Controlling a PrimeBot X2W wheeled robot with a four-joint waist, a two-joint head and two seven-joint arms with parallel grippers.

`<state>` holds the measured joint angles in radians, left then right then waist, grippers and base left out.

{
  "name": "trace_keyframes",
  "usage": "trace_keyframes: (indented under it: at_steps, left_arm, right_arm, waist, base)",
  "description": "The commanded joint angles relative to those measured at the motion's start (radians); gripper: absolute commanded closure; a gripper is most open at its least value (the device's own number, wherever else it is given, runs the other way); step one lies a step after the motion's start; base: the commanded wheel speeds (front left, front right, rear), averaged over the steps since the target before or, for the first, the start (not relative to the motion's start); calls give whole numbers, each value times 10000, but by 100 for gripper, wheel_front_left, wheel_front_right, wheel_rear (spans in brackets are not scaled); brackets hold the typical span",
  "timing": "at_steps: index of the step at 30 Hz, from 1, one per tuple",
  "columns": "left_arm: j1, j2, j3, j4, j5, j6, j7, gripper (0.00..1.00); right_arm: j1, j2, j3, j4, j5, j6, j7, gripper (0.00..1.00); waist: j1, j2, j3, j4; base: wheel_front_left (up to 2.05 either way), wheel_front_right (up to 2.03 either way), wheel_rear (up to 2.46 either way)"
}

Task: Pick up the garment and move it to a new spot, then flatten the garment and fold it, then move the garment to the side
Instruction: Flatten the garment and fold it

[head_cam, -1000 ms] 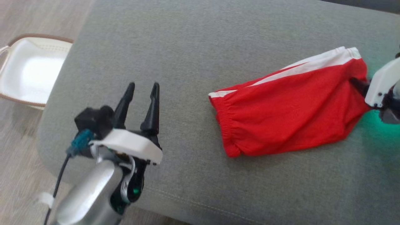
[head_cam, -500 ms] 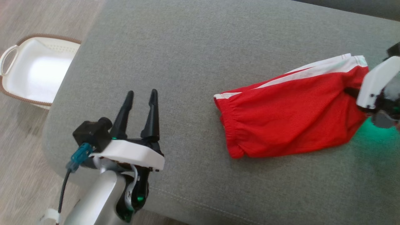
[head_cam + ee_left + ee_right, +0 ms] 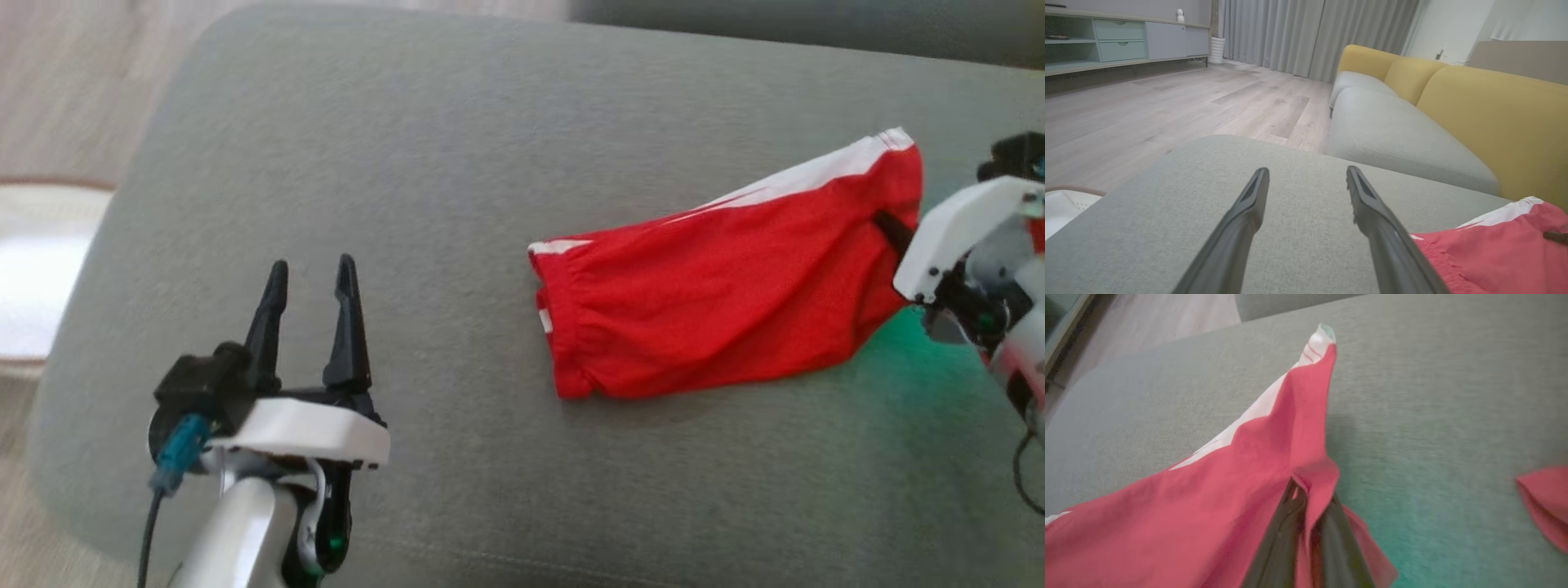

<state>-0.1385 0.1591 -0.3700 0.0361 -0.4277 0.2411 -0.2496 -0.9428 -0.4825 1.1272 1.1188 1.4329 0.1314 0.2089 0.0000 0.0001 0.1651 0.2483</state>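
Left wrist view, grey cushion (image 3: pixel 1147 228) set near yellow-backed sofa (image 3: pixel 1494 122), wood floor (image 3: pixel 1167 106), grey curtains (image 3: pixel 1310 32), left pincer (image 3: pixel 1307 170) spread, red garment (image 3: pixel 718 278) pinched by right pincer (image 3: pixel 888 229)

Red shorts (image 3: pixel 718 278) with white side stripe lay on grey cushion (image 3: pixel 457 147), right of centre, gathered waistband toward frame centre. Right gripper (image 3: pixel 890 231) at right edge, dark fingers closed on shorts' right hem; green glow on cushion below it. Left gripper (image 3: pixel 313 273) at lower left, jaws apart, holding nothing, well apart from shorts. White basket (image 3: pixel 33 269) at left edge, blurred.
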Motion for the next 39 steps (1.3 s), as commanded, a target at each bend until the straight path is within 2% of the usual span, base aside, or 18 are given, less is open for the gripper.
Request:
trace_keyframes:
  at_steps: [1, 8, 15, 19, 26, 30, 39]
  left_arm:
    - [-88, -6, 492, -280, 265, -98, -121, 0]
    - [241, -428, 900, -193, 866, -500, -122, 0]
    - [205, -668, 1029, 124, 1144, -907, -122, 0]
    - [311, -839, 1088, 289, 1181, -1041, -122, 0]
    - [523, -1014, 1318, 477, 924, -1265, -122, 0]
    - [508, -1051, 1349, 532, 946, -1353, -122, 0]
    - [453, -1082, 1405, 582, 1000, -1373, -122, 0]
  right_arm:
    - [333, -116, -70, 44, 91, -7, -235, 100]
    - [762, -84, -185, 145, 115, -7, -1133, 100]
    - [310, -3, 156, 283, -489, -7, -1683, 100]
    - [-5, 457, 380, 83, -764, -7, -1642, 100]
    - [24, 1678, 810, -451, -1064, -7, -987, 100]
    - [128, 2323, 948, -294, -1209, -7, -609, 100]
    - [196, 3006, 1097, 154, -1522, -7, -246, 100]
  waist:
    - [0, -1, -313, -527]
    - [0, -1, -474, -903]
    - [0, -1, -625, -671]
    - [0, -1, -805, -347]
    - [0, -1, -982, 87]
    - [0, -1, -917, 311]
    - [0, -1, -796, 582]
  base:
    - [0, 0, 0]
    - [0, 0, 0]
    - [0, 0, 0]
    - [0, 0, 0]
    - [0, 0, 0]
    - [0, 0, 0]
    - [0, 0, 0]
